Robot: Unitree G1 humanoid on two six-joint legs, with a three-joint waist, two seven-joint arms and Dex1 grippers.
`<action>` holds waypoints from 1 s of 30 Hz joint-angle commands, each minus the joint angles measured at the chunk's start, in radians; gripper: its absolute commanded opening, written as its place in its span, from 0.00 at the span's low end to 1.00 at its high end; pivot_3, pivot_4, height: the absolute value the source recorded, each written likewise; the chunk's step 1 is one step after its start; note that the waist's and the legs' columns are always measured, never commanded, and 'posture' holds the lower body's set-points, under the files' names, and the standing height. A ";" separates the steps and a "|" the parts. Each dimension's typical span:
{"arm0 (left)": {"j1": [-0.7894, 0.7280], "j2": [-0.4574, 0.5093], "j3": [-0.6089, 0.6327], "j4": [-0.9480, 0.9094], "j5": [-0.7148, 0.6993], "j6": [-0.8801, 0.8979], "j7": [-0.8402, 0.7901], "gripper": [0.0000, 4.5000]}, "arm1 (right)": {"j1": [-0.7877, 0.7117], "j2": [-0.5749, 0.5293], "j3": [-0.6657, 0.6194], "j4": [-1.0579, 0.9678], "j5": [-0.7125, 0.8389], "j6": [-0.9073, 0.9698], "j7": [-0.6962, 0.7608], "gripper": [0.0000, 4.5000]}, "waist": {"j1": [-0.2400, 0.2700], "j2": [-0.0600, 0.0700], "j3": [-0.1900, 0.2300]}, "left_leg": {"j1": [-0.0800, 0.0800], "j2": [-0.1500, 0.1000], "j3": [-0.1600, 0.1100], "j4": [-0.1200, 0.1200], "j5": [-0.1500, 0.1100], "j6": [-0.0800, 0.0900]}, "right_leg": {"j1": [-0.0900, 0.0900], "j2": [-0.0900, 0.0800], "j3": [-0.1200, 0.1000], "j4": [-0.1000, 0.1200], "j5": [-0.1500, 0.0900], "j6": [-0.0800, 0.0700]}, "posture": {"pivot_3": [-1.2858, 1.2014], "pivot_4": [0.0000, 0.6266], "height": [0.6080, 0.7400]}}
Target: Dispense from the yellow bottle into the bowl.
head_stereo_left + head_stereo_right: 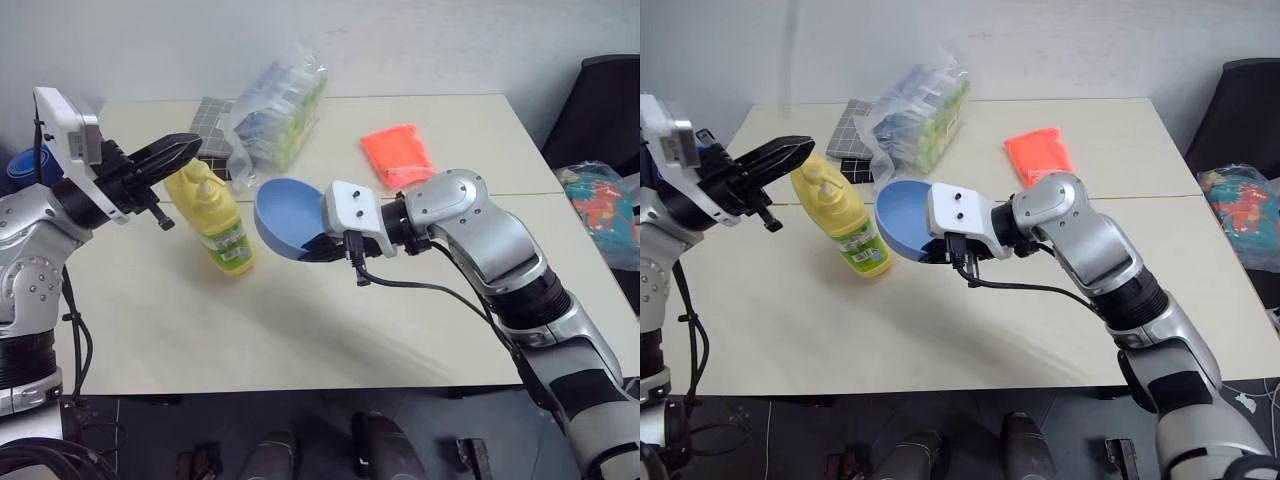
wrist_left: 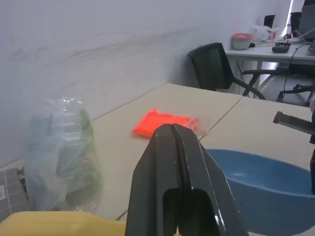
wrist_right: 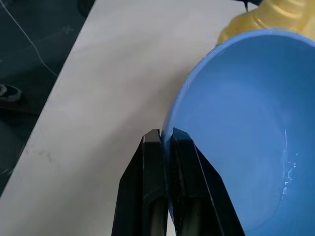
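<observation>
The right hand [image 1: 318, 243] is clamped on the rim of the bowl [image 1: 288, 215] and holds it tilted in the air, its hollow facing the yellow bottle [image 1: 215, 222], which stands upright on the counter [image 1: 300, 330] just beside it. The left hand [image 1: 182, 150] has its fingers pressed together on nothing and hovers at the bottle's top, close to the nozzle. I judge the dispensing itself to be done: liquid already in the bowl, hands about to withdraw. The next move calls for the right hand to set the bowl down on the counter and release it while the left hand draws away from the bottle.
</observation>
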 commanded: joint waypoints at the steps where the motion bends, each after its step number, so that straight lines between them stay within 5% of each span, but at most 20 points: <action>1: 0.006 -0.008 0.093 -0.049 -0.065 -0.035 -0.061 0.00 | 0.062 -0.090 0.006 -0.023 -0.052 0.002 0.013 0.00 | 0.001 -0.001 0.000 | 0.000 0.000 0.000 0.001 0.000 0.001 | 0.000 -0.001 0.000 0.000 0.000 0.000 | 0.52 0.24 1.00; 8: 0.145 0.027 0.121 -0.240 -0.248 0.141 -0.137 0.00 | 0.235 -0.244 -0.016 0.047 -0.112 -0.073 0.030 0.00 | -0.004 -0.001 0.001 | 0.000 0.000 0.001 0.003 -0.001 0.001 | 0.000 -0.001 0.001 0.001 0.000 0.000 | 0.52 0.24 1.00; 20: 0.438 0.037 -0.048 -0.332 0.067 -0.016 -0.226 0.00 | 0.382 -0.186 -0.097 0.173 -0.121 -0.256 -0.066 0.00 | -0.002 -0.001 0.001 | 0.003 0.001 0.003 0.003 -0.002 0.000 | 0.002 0.001 0.003 0.000 0.000 0.000 | 0.52 0.24 1.00; 30: 0.511 -0.035 -0.043 -0.307 0.108 -0.060 -0.209 0.69 | 0.495 -0.121 -0.296 0.114 0.021 -0.333 -0.121 0.70 | 0.023 -0.001 0.001 | 0.003 0.001 0.004 0.003 -0.002 0.001 | 0.002 0.001 0.003 0.000 0.000 0.000 | 0.52 0.24 1.00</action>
